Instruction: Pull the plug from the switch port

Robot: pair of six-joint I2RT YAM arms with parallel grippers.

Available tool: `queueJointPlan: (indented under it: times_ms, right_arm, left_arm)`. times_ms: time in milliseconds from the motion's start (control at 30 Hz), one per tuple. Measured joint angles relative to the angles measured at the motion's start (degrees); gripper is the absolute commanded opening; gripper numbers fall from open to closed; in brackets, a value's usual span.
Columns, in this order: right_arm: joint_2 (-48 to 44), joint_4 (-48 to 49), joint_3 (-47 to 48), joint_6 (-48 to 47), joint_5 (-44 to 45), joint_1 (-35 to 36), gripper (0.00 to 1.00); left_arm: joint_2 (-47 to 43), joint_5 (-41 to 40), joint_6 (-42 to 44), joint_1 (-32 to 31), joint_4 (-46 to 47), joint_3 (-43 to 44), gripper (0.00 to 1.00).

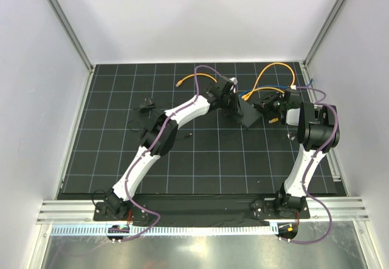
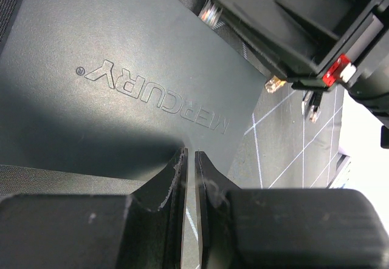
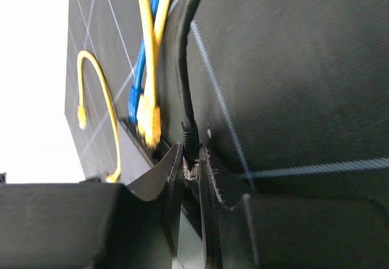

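a: where's the switch box?
b: mid-mat, ahead of both arms. switch box [image 1: 248, 118] has its logo face up.
a: left gripper?
b: left gripper [image 2: 187, 158] is at the box's left side. jaws drawn almost together, just a slit, nothing seen in it. tips sit over the box's edge, can't tell if they press on it.
a: right?
b: right gripper [image 3: 191, 153] is at the box's right edge, clenched on the plug [image 3: 189, 136] of the black cable [image 3: 180, 68].
a: plug out of the switch port?
b: can't tell, port is hidden behind the fingers.
a: beyond the box?
b: yellow cables [image 3: 148, 50] and a blue cable [image 3: 137, 93] meet the box's edge just beside the gripped plug and loop off past its far side. well left of the box is a small black lump [image 1: 146, 105] with thin wire. farther back, a loose orange cable [image 1: 191, 79].
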Motion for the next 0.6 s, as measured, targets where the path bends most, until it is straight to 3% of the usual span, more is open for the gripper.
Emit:
queueJointPlan:
  times_ms: [400,600]
  right_arm:
    - [3.0,5.4,0.8,6.8,-0.8,-0.4,0.01]
    - [-0.3,0.4,0.8,5.5,-1.7,-0.8,0.01]
  left_arm:
    - [0.0,0.0,0.8,0.0,-0.1,0.1,0.17]
    - [0.0,-1.0,1.8,0.0,-1.9,1.3,0.24]
